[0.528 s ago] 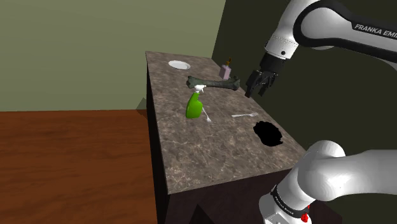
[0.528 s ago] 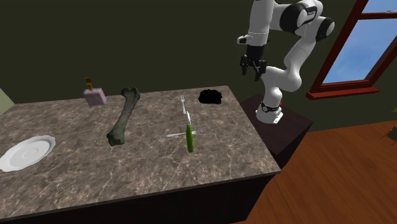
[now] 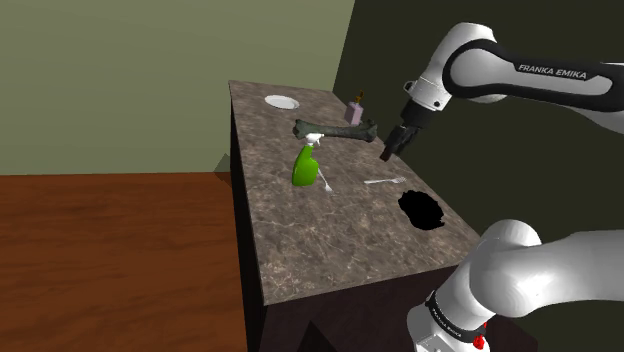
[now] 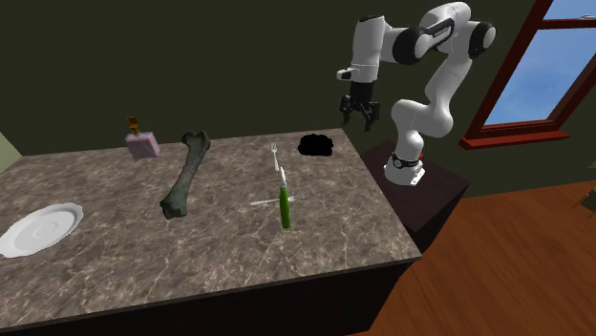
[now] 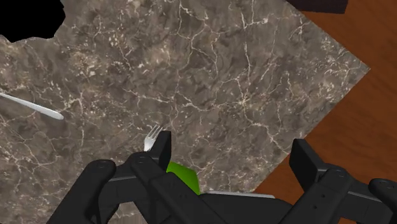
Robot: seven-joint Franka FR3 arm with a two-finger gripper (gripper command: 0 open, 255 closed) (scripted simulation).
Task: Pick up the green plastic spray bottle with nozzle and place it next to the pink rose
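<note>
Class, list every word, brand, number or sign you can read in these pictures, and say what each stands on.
"FRANKA EMIKA": on the white arm's upper link, in the shoulder view.
White lettering on the dark ring at the arm's lower joint: too small to read.

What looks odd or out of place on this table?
A large bone lies across the table, odd beside a plate. The green spray bottle stands upright. A featureless black blob sits near the edge.
</note>
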